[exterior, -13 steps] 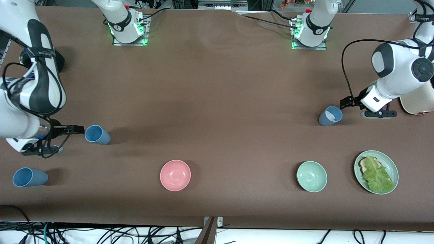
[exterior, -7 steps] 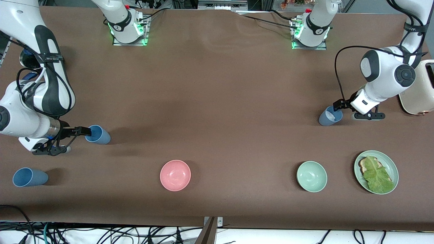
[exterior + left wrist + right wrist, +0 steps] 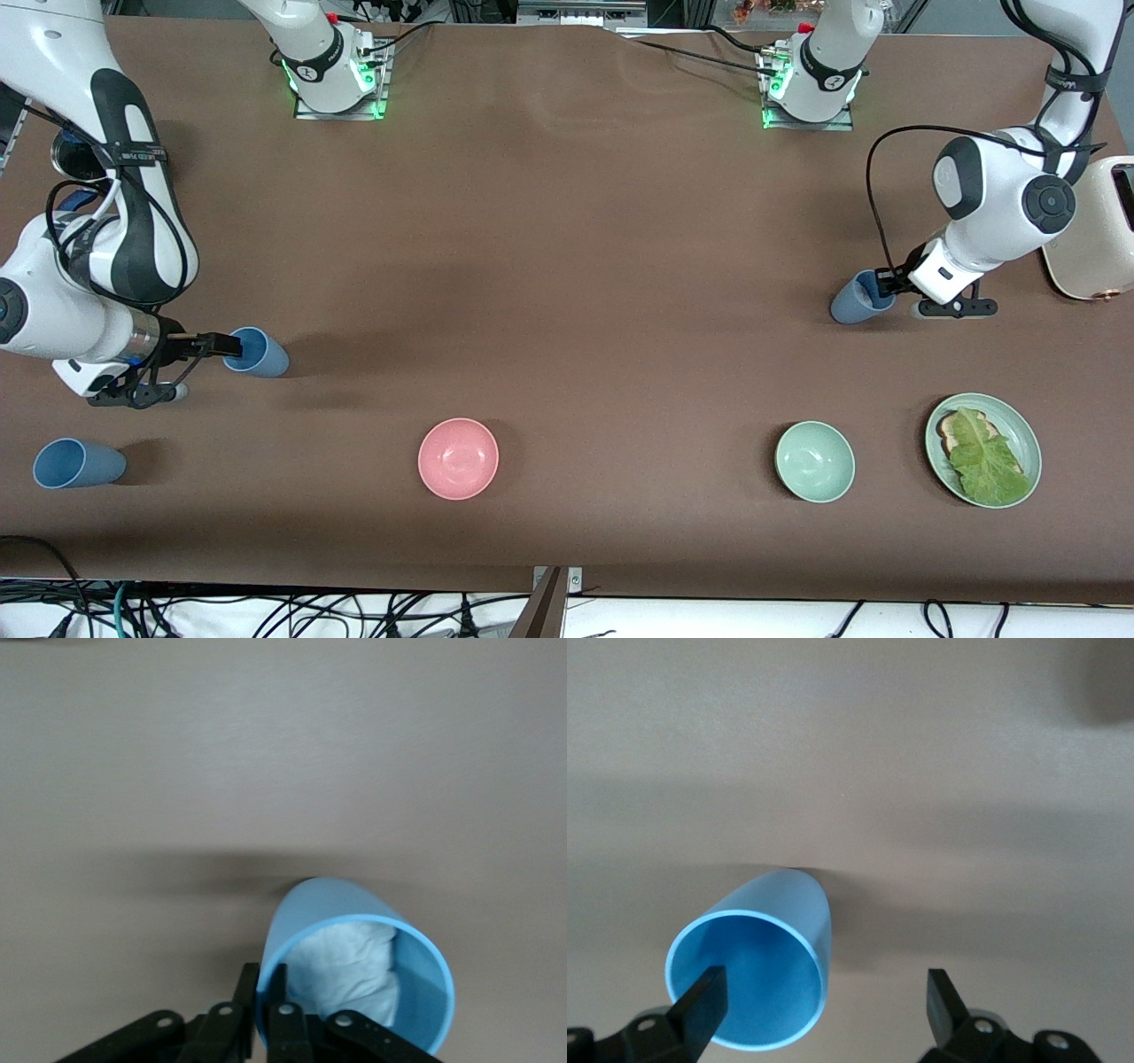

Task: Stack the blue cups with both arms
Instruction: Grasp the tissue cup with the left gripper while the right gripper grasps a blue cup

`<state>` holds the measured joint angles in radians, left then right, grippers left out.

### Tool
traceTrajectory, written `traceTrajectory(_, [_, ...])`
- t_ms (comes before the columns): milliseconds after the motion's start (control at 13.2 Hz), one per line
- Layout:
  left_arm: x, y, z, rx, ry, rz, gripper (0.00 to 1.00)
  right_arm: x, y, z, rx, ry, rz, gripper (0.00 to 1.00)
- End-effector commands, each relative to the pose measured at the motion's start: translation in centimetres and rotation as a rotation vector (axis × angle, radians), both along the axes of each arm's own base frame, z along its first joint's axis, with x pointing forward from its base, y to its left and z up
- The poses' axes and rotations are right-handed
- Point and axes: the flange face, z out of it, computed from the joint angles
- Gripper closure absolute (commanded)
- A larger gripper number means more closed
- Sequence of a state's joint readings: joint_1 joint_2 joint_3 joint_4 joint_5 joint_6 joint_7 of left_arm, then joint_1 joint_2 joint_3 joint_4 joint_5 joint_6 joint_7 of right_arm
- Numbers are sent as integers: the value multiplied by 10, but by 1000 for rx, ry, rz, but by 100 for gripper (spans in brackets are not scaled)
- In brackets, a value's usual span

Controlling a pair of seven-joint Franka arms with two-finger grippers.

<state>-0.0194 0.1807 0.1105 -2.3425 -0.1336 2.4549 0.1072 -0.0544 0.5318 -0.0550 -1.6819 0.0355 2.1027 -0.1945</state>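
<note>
Brown table: cups, bowls, plate.

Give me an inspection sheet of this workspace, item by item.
Surface: brown table, covering rippled near the bases.
Job's things: three blue cups standing apart, none stacked: grey-blue cup, bright cup, spare cup.
Clutter: pink bowl, green bowl, plate with toast and lettuce, toaster.
Grippers: left gripper shut on the grey-blue cup's rim; right gripper open, one finger above the bright cup.
Cables: black loop on the left arm; tangle below the table edge.
Surroundings: lab framing and equipment beyond the far table edge.
</note>
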Motion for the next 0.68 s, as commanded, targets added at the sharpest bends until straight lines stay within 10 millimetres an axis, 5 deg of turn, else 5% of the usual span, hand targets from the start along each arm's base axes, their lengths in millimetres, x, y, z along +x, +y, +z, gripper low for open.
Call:
traceTrajectory(0, [8, -50, 10, -38, 6, 103, 100, 1, 1, -12, 28, -16, 0, 2])
traceTrajectory(227, [11, -110, 42, -43, 51, 202, 100, 1, 0, -17, 31, -9, -4, 6])
traceTrajectory(378, [12, -179, 66, -33, 100, 256, 100, 0, 0, -24, 32, 2, -5, 14])
traceTrajectory(605, [5, -292, 79, -11, 114, 314, 100, 0, 2, -29, 35, 11, -5, 49])
